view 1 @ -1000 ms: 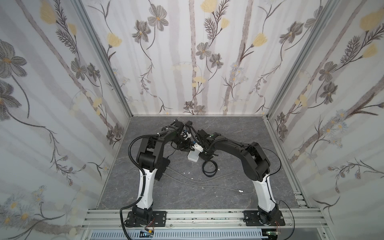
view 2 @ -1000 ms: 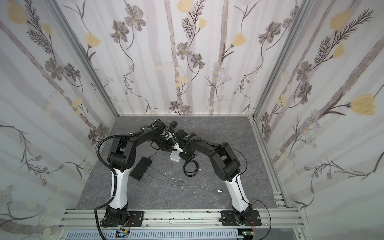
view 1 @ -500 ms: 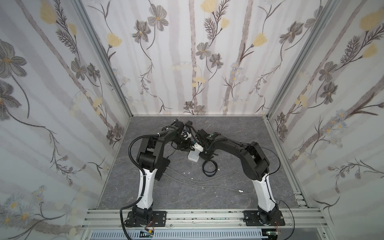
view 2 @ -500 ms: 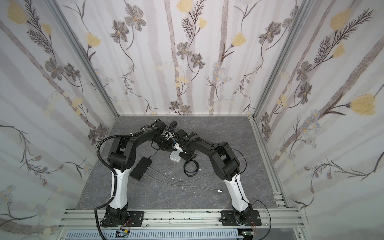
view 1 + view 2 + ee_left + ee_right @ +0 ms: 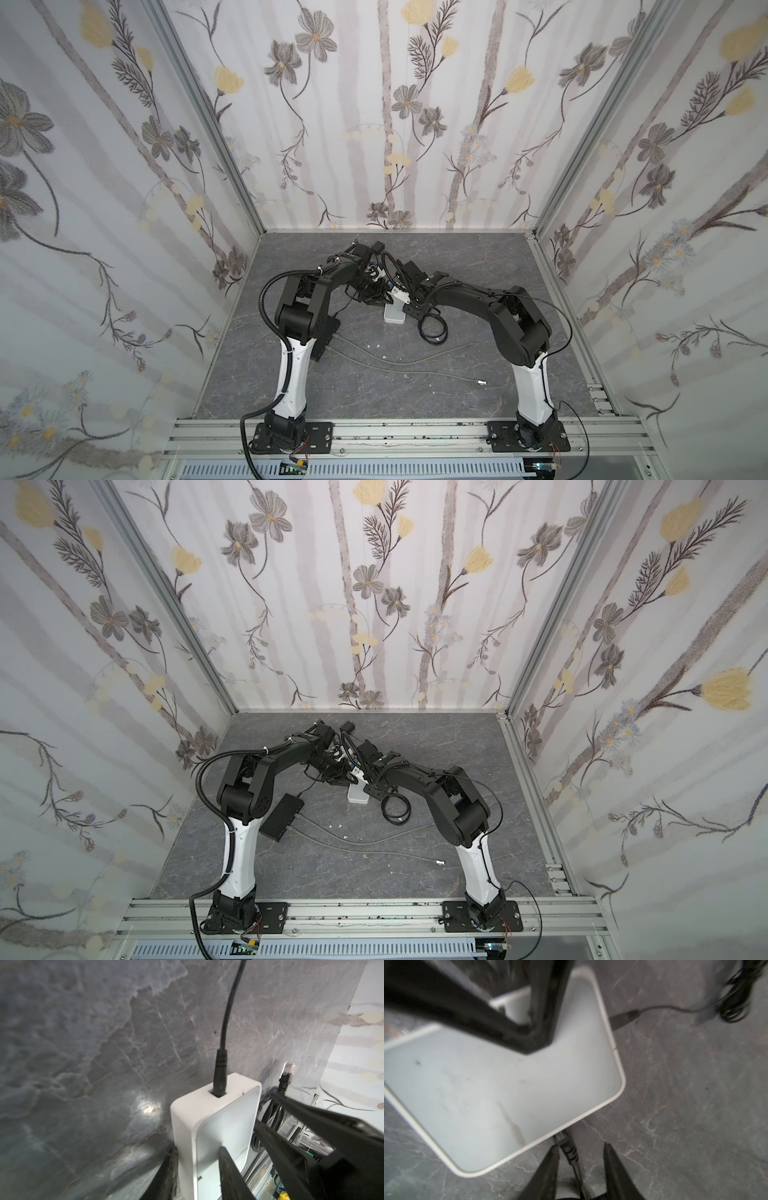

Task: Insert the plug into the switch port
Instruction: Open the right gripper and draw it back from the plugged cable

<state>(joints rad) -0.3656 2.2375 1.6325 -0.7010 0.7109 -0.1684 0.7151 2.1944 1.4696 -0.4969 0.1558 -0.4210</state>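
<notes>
Left fingers (image 5: 229, 1174) clamp switch (image 5: 207, 1109) — right fingers (image 5: 614, 1169) parted (plug (image 5: 568, 1148) between).

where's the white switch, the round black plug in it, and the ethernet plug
white switch (image 5: 228, 1122), left wrist view, on its wide pale face
round black plug (image 5: 219, 1076), left wrist view, on its body just above the socket
ethernet plug (image 5: 287, 1068), left wrist view, on its clear tip

white switch (image 5: 187, 1120) smooth matt plastic; tabletop (image 5: 83, 1043) marbled stone-look, slight sheen
</notes>
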